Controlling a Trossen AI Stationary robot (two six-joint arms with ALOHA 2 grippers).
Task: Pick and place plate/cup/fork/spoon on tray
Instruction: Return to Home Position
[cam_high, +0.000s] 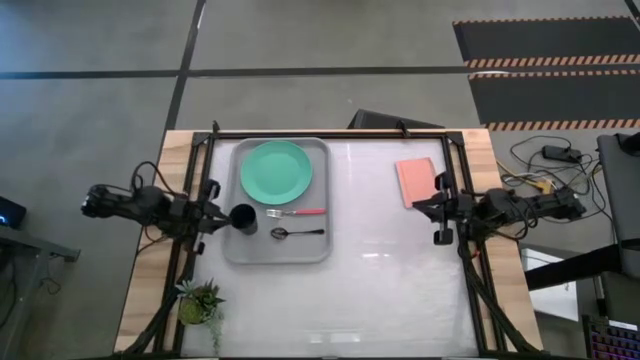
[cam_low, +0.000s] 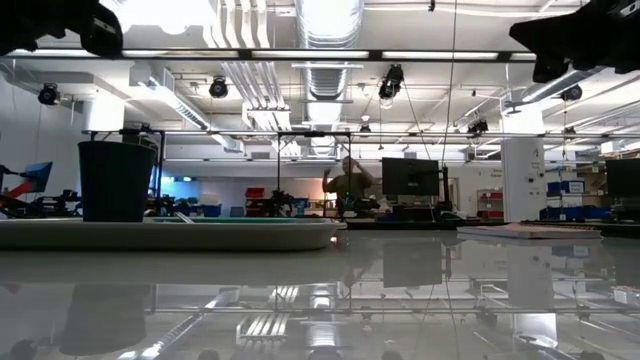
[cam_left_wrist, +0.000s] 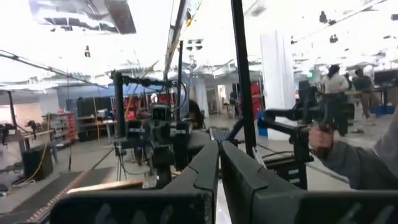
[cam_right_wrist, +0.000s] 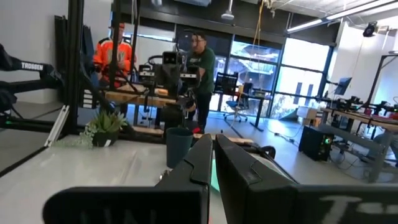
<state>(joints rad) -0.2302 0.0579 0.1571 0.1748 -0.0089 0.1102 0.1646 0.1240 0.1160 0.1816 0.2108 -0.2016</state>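
The light-grey tray (cam_high: 322, 252) lies at the table's far left. On it are the mint-green plate (cam_high: 276, 170) at the far end, the black cup (cam_high: 243, 218) at the near left, the pink-handled fork (cam_high: 297, 212) and the dark spoon (cam_high: 295, 232) beside it. In the low view the cup (cam_low: 117, 180) stands upright on the tray (cam_low: 170, 233). My left gripper (cam_high: 220, 212) hovers shut just left of the cup, raised above the table. My right gripper (cam_high: 437, 212) hovers shut at the table's right side, near the pink pad. In the right wrist view the cup (cam_right_wrist: 179, 144) shows far off.
A pink rectangular pad (cam_high: 413, 182) lies at the far right of the table. A small potted plant (cam_high: 198, 300) stands at the near left corner. The black frame rails (cam_high: 330, 134) border the table. People stand in the room beyond.
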